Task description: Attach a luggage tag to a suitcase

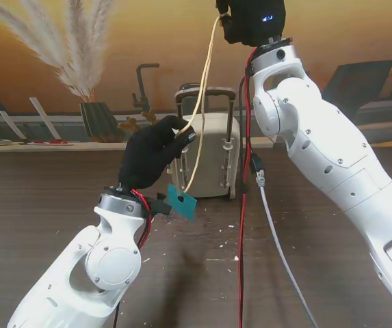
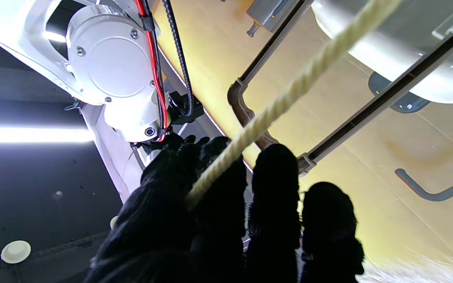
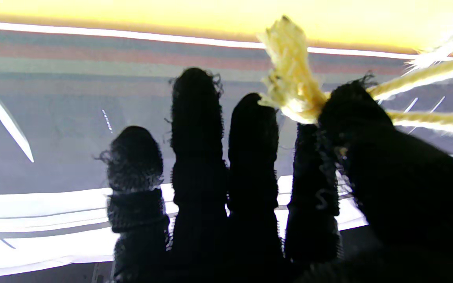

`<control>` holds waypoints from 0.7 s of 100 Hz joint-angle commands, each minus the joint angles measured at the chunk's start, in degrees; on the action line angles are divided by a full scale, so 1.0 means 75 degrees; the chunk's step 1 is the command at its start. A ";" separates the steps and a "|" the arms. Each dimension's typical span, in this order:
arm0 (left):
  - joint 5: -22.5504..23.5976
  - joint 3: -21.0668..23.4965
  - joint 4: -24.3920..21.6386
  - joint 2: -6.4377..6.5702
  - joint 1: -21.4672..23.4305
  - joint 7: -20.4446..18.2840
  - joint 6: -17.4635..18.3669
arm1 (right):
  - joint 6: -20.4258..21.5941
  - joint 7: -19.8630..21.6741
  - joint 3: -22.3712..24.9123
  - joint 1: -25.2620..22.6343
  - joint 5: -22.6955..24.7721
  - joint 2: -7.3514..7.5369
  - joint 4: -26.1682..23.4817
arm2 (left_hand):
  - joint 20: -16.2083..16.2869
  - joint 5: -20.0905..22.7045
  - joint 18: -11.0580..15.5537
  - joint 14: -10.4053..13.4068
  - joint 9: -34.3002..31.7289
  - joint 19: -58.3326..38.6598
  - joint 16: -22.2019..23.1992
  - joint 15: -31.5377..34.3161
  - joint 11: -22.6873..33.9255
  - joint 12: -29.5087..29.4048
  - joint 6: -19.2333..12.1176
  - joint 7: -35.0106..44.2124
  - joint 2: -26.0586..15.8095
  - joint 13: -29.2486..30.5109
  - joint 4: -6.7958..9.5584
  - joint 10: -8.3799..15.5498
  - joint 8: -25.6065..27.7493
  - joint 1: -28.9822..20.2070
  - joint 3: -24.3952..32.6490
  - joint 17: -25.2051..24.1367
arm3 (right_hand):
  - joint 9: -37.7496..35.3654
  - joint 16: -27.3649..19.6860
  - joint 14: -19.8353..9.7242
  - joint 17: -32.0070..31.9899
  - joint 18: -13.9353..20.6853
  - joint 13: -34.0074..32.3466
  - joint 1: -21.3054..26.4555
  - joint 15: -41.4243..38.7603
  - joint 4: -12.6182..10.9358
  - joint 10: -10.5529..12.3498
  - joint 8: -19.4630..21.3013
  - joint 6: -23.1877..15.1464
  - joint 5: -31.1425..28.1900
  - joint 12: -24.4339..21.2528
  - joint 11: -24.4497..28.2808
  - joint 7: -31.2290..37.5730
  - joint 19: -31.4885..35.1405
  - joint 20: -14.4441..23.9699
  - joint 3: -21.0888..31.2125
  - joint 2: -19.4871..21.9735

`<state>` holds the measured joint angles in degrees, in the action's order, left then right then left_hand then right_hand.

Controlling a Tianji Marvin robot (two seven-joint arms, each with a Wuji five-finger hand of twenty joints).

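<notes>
Left hand (image 1: 156,152), nearer me, pinches cord (image 1: 202,102) beside suitcase (image 1: 208,156) handle; teal tag (image 1: 183,201) dangles just nearer me. Right hand (image 1: 250,20) grips the frayed ends high overhead (cord's axis near-vertical).

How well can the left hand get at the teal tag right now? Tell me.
Probably not without letting go: the left hand is shut on the rope, and the teal tag hangs lower, by its wrist, behind the fingers.

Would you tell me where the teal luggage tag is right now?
In the stand view, the teal luggage tag hangs just under the left hand, in front of the suitcase.
</notes>
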<state>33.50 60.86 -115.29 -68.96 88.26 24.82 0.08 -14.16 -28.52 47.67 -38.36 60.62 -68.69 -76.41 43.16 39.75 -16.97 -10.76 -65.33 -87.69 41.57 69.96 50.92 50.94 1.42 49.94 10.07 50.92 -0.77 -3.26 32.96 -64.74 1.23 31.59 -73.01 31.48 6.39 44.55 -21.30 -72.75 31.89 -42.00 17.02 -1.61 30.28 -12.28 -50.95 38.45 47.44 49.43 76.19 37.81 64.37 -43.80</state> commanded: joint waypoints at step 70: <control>-0.0226 0.0099 0.0167 -0.0106 -0.0186 -0.0075 -0.0482 | -0.0520 0.0746 -0.0620 0.0450 0.0100 0.0037 0.0690 | 0.0136 -0.0116 -0.0147 0.0042 0.0110 -0.0195 0.0177 0.0083 0.0037 0.0065 0.0001 -0.0101 -0.0225 0.0100 0.0014 0.0057 -0.0251 -0.0445 -0.0186 -0.0075 | 0.0030 0.0009 0.0032 -0.0226 0.0044 -0.0009 0.0666 0.0124 -0.0112 0.0058 0.0124 -0.0715 -0.0502 -0.0010 0.0008 0.0920 -0.0192 0.0041 0.0213 0.0480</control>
<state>31.84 61.27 -113.89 -69.61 87.11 25.22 -2.98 -17.84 -23.80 43.09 -35.37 61.50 -68.41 -71.80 43.17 39.75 -16.97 -10.76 -64.82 -87.69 41.58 69.96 50.92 50.94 1.45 49.77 10.07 50.91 -0.77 -3.26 32.23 -64.74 1.22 31.56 -73.01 31.48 6.39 43.79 -21.21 -72.75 31.89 -42.00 17.02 -1.60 30.25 -12.28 -50.95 38.44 47.44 49.43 75.55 37.81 64.31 -43.80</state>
